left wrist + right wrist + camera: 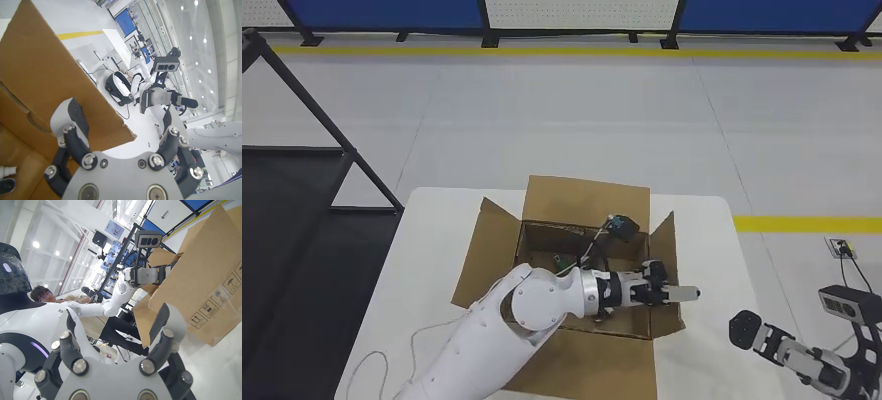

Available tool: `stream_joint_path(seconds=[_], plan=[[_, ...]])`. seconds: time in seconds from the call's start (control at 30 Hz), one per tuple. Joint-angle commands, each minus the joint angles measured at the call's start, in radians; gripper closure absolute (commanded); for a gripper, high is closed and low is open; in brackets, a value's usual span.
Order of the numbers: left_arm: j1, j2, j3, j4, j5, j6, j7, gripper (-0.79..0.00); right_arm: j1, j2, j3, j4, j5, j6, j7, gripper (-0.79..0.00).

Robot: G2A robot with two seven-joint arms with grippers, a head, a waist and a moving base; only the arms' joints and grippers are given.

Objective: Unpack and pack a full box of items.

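Cardboard box (500, 262) open on the white table (427, 235), flaps spread. Left gripper (122, 111) over the flap nearest the right gripper (117, 313). Both with fingers apart, holding nothing.

- Open brown cardboard box (587, 196): flaps splay out from its mouth on all sides.
- Long white left arm (542, 300): lies across the mouth's near half.
- Flat white table (432, 250): bare strips flank the box.

Glossy white arm shells (542, 300); left hand (121, 105) grey metal, silver screws, black-padded fingers (77, 115).
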Motion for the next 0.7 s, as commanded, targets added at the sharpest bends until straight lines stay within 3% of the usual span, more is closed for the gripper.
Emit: stream_joint_path(seconds=[0.0, 0.33, 0.67], plan=[[-0.025, -0.019, 0.032, 0.045, -0.014, -0.007, 0.01, -0.785, -0.007, 0.002, 0.003, 0.004, 0.004, -0.004, -0.004, -0.785], [-0.083, -0.091, 0.125, 0.195, -0.043, -0.036, 0.023, -0.785, -0.019, 0.014, -0.007, 0.015, -0.023, -0.006, -0.006, -0.785], [-0.081, -0.104, 0.095, 0.223, -0.035, -0.057, 0.005, -0.785, 0.041, 0.024, -0.11, 0.077, -0.145, 0.02, -0.01, -0.785]])
